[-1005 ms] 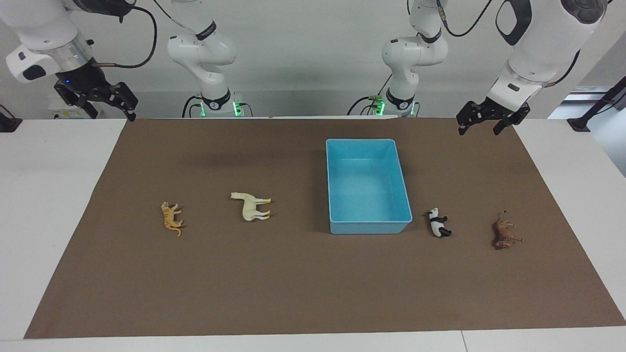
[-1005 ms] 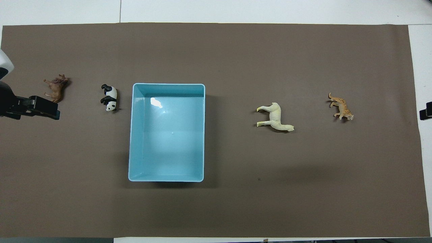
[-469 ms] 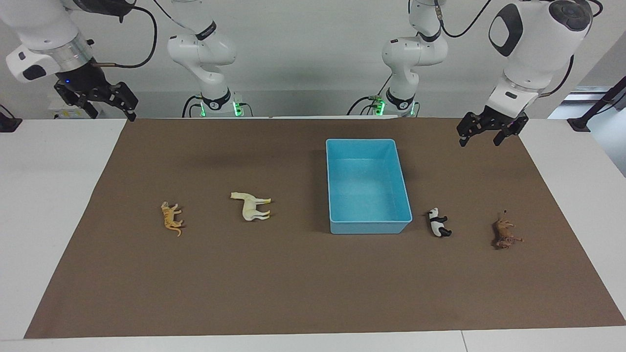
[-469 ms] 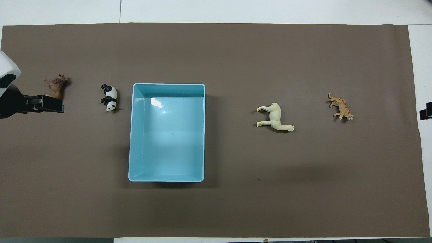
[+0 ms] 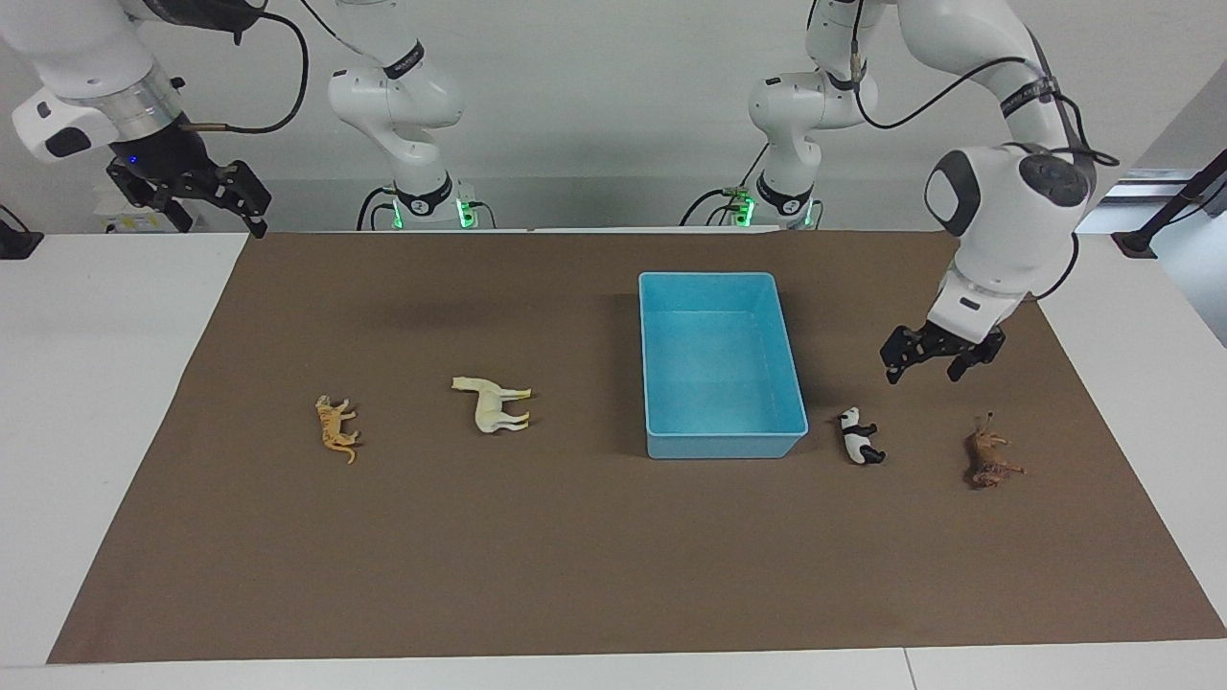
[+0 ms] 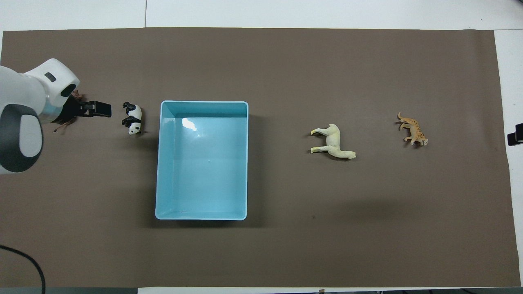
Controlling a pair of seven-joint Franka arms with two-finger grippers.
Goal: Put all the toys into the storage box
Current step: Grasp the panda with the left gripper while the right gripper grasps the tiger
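Four toys lie on the brown mat (image 5: 575,556), all outside the storage box. The light blue storage box (image 5: 721,369) (image 6: 202,163) is empty. The panda (image 5: 860,437) (image 6: 131,118) lies beside it, and the brown lion (image 5: 989,460) lies toward the left arm's end. In the overhead view the left arm covers most of the lion (image 6: 65,122). My left gripper (image 5: 923,372) (image 6: 98,109) hangs open over the mat between panda and lion, holding nothing. The cream horse (image 5: 494,404) (image 6: 333,143) and orange tiger (image 5: 335,429) (image 6: 412,130) lie toward the right arm's end. My right gripper (image 5: 235,206) (image 6: 515,134) waits open high up at that same end.
White tabletop (image 5: 86,383) borders the mat on every side. The two arm bases (image 5: 427,206) stand at the table's edge nearest the robots. A black cable (image 6: 24,257) shows at the overhead view's lower corner.
My left arm has swung down and out from the mat's robot-side edge to a spot over the mat by the panda and lion. The right arm and toys have not moved.
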